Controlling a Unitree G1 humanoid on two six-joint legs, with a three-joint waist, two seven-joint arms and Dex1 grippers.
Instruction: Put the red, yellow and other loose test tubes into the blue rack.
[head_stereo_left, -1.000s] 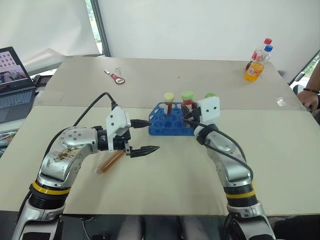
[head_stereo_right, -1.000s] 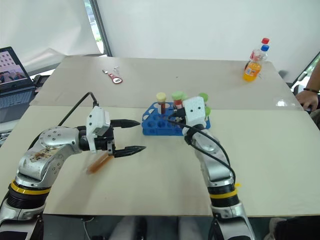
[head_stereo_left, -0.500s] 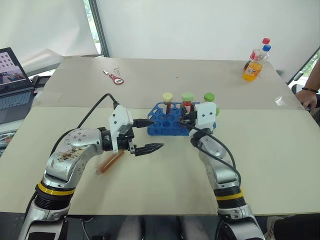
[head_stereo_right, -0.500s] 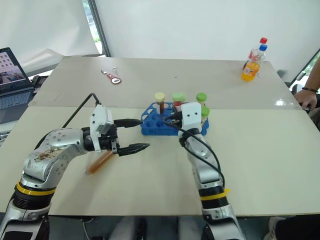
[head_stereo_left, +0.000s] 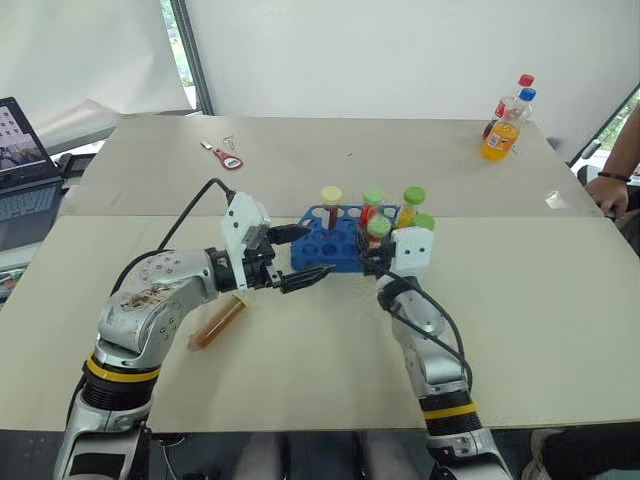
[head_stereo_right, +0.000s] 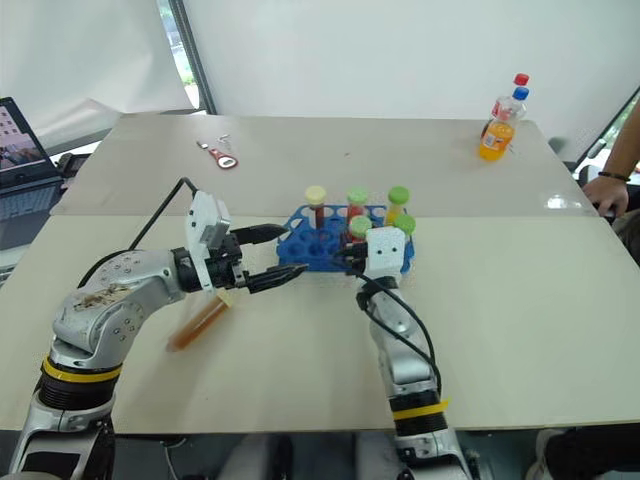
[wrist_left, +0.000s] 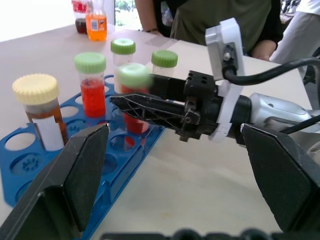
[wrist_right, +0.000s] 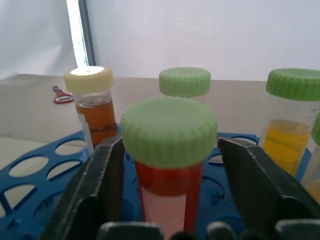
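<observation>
The blue rack (head_stereo_left: 318, 222) stands mid-table with several capped tubes upright in it: a yellow-capped brown one (head_stereo_left: 331, 205), a green-capped red one (head_stereo_left: 372, 205) and a green-capped yellow one (head_stereo_left: 411, 205). At the rack's near right corner my right gripper (head_stereo_left: 372, 252) is open, its fingers (wrist_right: 107, 175) flanking a green-capped red tube (wrist_right: 169, 130) that stands in a hole. My left gripper (head_stereo_left: 312, 252) is open with nothing in it, level, at the rack's near left edge. One loose orange-brown tube (head_stereo_left: 218, 325) lies on the table beside my left forearm.
Soda bottles (head_stereo_left: 505, 125) stand at the far right corner of the table. A red-handled tool (head_stereo_left: 228, 155) lies at the far left, and a laptop (head_stereo_left: 20, 170) sits off the left edge. A person's arm (head_stereo_left: 615, 170) rests at the right edge.
My right gripper has sunk with the green-capped red tube into the rack and spread its fingers off it. The left gripper has edged toward the rack.
</observation>
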